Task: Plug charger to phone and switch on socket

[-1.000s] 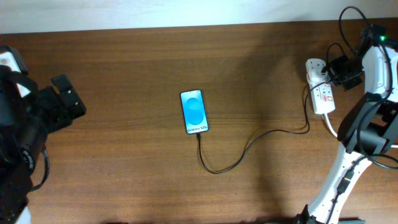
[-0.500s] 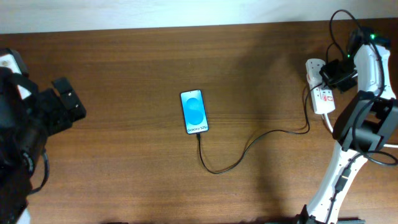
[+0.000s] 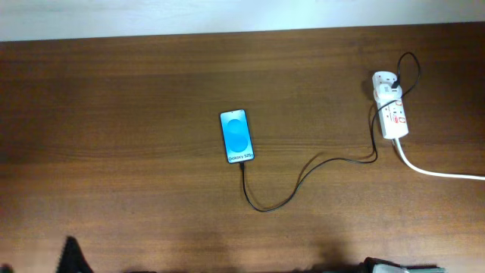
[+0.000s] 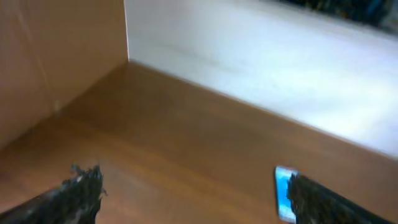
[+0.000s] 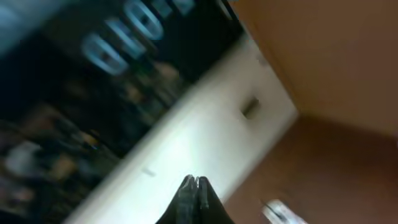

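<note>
**Left jaws wide open, right jaws shut and empty; phone looks plugged in**

The jaws of the left gripper (image 4: 193, 202) stand wide apart. One dark finger sits at each lower corner of the left wrist view, with nothing between them. The jaws of the right gripper (image 5: 196, 190) are pressed together, tips touching, and hold nothing. That camera looks off at a blurred background.

From overhead, no gripper is near the work on the brown table (image 3: 114, 114). The phone (image 3: 237, 136) lies flat near the centre, its long axis running 12 to 6. Its screen is lit bright blue, with a text strip at the 6 o'clock end.

The charger (image 3: 262, 209) meets the phone at that 6 o'clock edge. It dips in a loop toward 5 o'clock, then runs toward 3 o'clock and climbs to the socket (image 3: 394, 115). The socket lies near the 3 o'clock edge, a little high. A plug block (image 3: 384, 82) sits at its 12 o'clock end, and a thick white cord (image 3: 439, 173) leaves its 6 o'clock end.

In the left wrist view the phone (image 4: 285, 194) shows as a blue sliver at 4 o'clock.

Plugging in appears done: the cable tip sits against the phone with no visible gap, though the connector is too small to confirm it is seated. Red marks show on the socket, but the switch position is too small to read. With both grippers away, the task looks finished or nearly so. If anything is left, it is the switch.
</note>
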{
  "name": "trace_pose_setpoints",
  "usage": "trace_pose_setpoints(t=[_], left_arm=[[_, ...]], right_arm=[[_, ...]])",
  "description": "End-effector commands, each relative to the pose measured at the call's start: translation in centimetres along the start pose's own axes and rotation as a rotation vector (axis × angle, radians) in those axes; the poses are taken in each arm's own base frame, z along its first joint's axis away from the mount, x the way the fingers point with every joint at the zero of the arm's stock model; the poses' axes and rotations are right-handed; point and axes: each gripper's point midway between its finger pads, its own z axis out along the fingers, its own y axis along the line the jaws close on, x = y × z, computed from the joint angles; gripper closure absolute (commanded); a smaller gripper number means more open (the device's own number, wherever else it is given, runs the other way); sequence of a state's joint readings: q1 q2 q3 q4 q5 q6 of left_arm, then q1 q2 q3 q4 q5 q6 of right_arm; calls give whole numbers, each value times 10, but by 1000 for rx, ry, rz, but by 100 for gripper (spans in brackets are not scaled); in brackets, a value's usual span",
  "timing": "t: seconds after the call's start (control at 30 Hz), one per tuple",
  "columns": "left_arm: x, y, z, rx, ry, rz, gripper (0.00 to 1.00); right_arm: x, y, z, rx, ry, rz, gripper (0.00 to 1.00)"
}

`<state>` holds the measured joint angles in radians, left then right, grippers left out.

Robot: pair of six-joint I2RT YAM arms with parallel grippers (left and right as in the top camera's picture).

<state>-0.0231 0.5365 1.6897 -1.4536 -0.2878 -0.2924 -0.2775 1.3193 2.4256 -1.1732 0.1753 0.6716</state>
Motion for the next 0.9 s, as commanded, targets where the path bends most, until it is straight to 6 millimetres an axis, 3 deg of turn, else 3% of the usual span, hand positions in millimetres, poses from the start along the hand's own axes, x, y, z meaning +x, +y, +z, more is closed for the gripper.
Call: trace_pose_setpoints(t=[0.0,0.1,0.23,0.33,0.4,0.53,0.7,0.8,0.87], left_arm=[[31,-16,17,134,-64,-34,1],[46,-33,55,213,-143,-52,1],[77,-73,116,384,-144,-41,1],[89,-77,147,383,-189,-48,1],[110,-64,168,304,-165,-50,1],[148,-46,194,202,-91,-44,1],[144,-47,214,221,-280,-80,1],[176,-42,229,211,-239,-71,1],[185,-41,233,206,-220,-66,1]], right_arm=[[-26,6,-65,-83,-108,11,92],[-39,4,-118,-141,-180,14,91],[-46,3,-183,-300,-221,52,90],[-41,-6,-217,-422,-207,77,89],[-33,-19,-238,-475,-226,87,87],[-15,-44,-259,-519,-282,106,82],[-8,-66,-290,-585,-372,137,78],[-10,-75,-310,-614,-411,150,75],[-10,-83,-326,-634,-439,160,73]])
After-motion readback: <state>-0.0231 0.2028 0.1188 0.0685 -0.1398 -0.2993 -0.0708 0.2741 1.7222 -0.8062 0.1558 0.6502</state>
